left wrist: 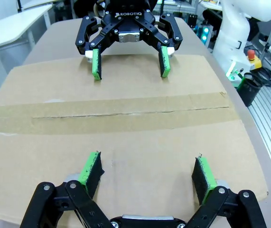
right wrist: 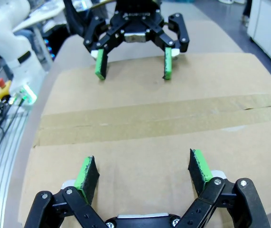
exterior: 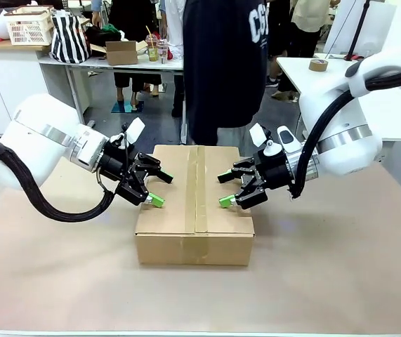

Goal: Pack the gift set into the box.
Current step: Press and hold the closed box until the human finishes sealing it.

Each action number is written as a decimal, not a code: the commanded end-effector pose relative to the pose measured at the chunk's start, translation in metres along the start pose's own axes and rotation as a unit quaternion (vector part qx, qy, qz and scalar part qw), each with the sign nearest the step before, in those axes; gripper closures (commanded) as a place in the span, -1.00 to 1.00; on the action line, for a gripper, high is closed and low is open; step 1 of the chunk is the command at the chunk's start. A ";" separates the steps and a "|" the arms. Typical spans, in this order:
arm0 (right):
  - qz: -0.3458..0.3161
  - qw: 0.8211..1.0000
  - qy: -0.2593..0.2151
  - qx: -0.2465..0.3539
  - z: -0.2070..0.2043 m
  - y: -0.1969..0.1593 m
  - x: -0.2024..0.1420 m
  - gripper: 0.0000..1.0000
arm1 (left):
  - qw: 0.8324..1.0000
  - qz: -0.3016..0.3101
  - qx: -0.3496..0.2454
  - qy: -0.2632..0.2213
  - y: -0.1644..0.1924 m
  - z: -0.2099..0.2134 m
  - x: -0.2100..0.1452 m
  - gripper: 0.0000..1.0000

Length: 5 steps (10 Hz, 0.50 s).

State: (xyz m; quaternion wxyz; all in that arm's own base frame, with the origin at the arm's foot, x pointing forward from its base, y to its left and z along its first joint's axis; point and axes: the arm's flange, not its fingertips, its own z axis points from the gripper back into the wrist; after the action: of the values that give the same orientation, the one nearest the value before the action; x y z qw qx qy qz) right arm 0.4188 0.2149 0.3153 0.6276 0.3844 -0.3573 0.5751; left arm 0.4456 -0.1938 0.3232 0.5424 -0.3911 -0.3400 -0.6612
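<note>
The large, shallow, brown corrugated cardboard box (exterior: 186, 247) sits at the middle of the pale brown surface (exterior: 326, 274). Its top flaps are folded flat and shut. A strip of brown tape (exterior: 196, 184) runs along the seam between them, from the near edge to the far edge.

The black two-finger left tool (exterior: 160, 190) with green pads reaches in over the left part of the box's top. It is released, with its fingers spread wide and nothing between them. The matching right tool (exterior: 225, 190) reaches in over the right part of the top, likewise spread wide and empty.

The two tools face each other across the tape, each on its own side of it. In the wrist views the green pads lie low over the bare cardboard. Whether they touch it I cannot tell.

Behind the box's far edge stands a person in a dark top with white lettering (exterior: 221, 70). Farther back, a long white table carries a black-and-white striped bag (exterior: 69, 38) and a small brown carton (exterior: 121, 52).
</note>
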 end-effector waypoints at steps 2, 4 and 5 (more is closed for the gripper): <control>-0.008 1.000 -0.005 -0.001 0.000 0.002 -0.003 -1.00 | 1.000 0.005 -0.005 -0.003 -0.001 0.000 -0.002 -1.00; -0.008 1.000 -0.005 -0.001 0.000 0.002 -0.003 -1.00 | 1.000 0.005 -0.005 -0.003 -0.001 0.000 -0.002 -1.00; -0.008 1.000 -0.005 -0.001 0.000 0.002 -0.003 -1.00 | 1.000 0.005 -0.005 -0.003 -0.001 0.000 -0.002 -1.00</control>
State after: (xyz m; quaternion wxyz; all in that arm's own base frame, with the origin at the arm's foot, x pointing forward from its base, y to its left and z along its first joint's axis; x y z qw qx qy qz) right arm 0.4188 0.2149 0.3153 0.6276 0.3844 -0.3573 0.5751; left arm 0.4457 -0.1938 0.3232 0.5424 -0.3911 -0.3400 -0.6612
